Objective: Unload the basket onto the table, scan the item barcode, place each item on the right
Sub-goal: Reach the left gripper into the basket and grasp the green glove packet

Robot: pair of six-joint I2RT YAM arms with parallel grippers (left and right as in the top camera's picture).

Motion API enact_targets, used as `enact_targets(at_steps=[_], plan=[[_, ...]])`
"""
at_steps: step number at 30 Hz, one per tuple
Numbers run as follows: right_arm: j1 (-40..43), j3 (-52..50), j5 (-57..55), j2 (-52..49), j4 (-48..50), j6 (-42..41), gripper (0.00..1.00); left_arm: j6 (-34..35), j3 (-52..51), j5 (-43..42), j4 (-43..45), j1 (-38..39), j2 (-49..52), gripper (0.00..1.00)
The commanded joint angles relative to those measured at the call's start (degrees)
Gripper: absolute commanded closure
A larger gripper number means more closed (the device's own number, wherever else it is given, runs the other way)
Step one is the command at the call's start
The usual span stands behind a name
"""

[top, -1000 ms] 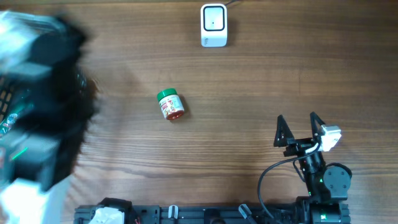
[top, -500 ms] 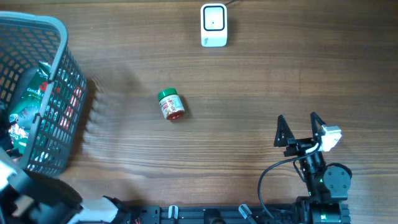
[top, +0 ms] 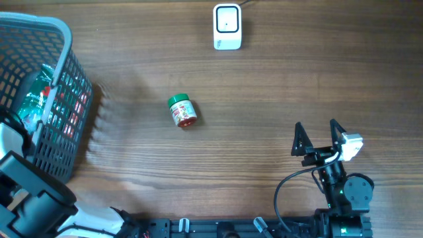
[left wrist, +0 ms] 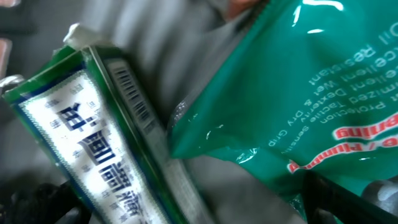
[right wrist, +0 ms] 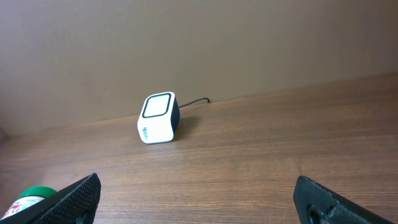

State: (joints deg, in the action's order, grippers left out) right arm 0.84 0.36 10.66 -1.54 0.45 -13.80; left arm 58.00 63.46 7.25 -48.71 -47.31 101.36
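Two right fingers spread wide, empty; left fingers likewise, beside green pouch.

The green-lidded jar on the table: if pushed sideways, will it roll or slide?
The jar seems to lie on its side and looks round, so it would probably roll rather than slide. It looks rigid, so likely firm to grasp.

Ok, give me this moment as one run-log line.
left hand: open, over basket, green pouch below | right hand: open, empty | jar: on table | scanner: nothing presented
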Motion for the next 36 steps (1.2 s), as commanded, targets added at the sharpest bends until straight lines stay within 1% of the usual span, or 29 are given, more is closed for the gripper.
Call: enact_targets(at_steps=[1, 2, 4, 6, 7, 8, 9, 14, 15, 16, 17, 18, 19, 20, 21, 22, 26, 28, 32, 36], plan=[[-0.1, -0.1, -0.2, 0.3, 0.3, -0.3, 0.00, 0.7, -4.3, 0.3, 2.2, 0.0, 0.2, 0.15], [-0.1, -0.1, -0.2, 0.3, 0.3, -0.3, 0.00, 0.0, -4.3, 0.3, 2.7, 0.0, 0.2, 0.27], [-0.1, -0.1, -0.2, 0.3, 0.3, -0.3, 0.00, -0.8, -4.2, 0.3, 3.2, 0.0, -1.2, 0.42], [-0.1, -0.1, -0.2, 0.3, 0.3, -0.3, 0.00, -0.8, -4.1, 0.2, 3.1, 0.0, -4.1, 0.52], [-0.1, -0.1, -0.2, 0.3, 0.3, -0.3, 0.00, -2.0, -3.8, 0.2, 3.1, 0.0, -6.4, 0.59], [-0.1, -0.1, -0.2, 0.3, 0.3, -0.3, 0.00, -2.9, -2.9, 0.3, 2.8, 0.0, -9.4, 0.64], [-0.1, -0.1, -0.2, 0.3, 0.3, -0.3, 0.00, -3.9, -1.9, 0.3, 2.4, 0.0, -12.3, 0.65], [-0.1, -0.1, -0.2, 0.3, 0.3, -0.3, 0.00, -4.0, 4.4, -3.2, 1.5, 0.0, -30.9, 0.63], [-0.1, -0.1, -0.2, 0.3, 0.3, -0.3, 0.00, -4.0, 4.4, -3.1, 1.8, 0.0, -33.3, 0.61], [-0.1, -0.1, -0.2, 0.3, 0.3, -0.3, 0.00, -4.0, 4.4, -1.5, 0.8, 0.0, -35.0, 0.55], [-0.1, -0.1, -0.2, 0.3, 0.3, -0.3, 0.00, -4.0, 4.4, -0.8, -0.1, 0.0, -34.9, 0.56], [-0.1, -0.1, -0.2, 0.3, 0.3, -0.3, 0.00, -4.0, 4.2, -0.5, -1.1, 0.0, -34.1, 0.52], [-0.1, -0.1, -0.2, 0.3, 0.3, -0.3, 0.00, -3.7, 4.2, -0.5, -2.2, 0.0, -32.2, 0.30], [-0.1, -0.1, -0.2, 0.3, 0.3, -0.3, 0.00, -1.5, 4.0, -0.2, -2.9, 0.0, -29.0, 0.00], [-0.1, -0.1, -0.2, 0.3, 0.3, -0.3, 0.00, 0.2, 4.0, -0.3, -3.0, 0.0, -26.5, 0.00], [-0.1, -0.1, -0.2, 0.3, 0.3, -0.3, 0.00, 2.7, 4.0, -0.4, -2.6, 0.0, -20.8, 0.00], [-0.1, -0.1, -0.2, 0.3, 0.3, -0.3, 0.00, 2.7, 4.0, -2.1, -2.2, 0.0, -9.4, 0.00], [-0.1, -0.1, -0.2, 0.3, 0.3, -0.3, 0.00, 4.0, 4.0, -2.7, -4.3, 0.0, -4.3, 0.00], [-0.1, -0.1, -0.2, 0.3, 0.3, -0.3, 0.01, 4.2, 4.0, -2.4, -5.4, 0.0, -3.1, 0.00], [-0.1, -0.1, -0.2, 0.3, 0.3, -0.3, 0.00, 4.2, 1.4, -0.1, -1.8, 0.0, -3.0, 0.01]])
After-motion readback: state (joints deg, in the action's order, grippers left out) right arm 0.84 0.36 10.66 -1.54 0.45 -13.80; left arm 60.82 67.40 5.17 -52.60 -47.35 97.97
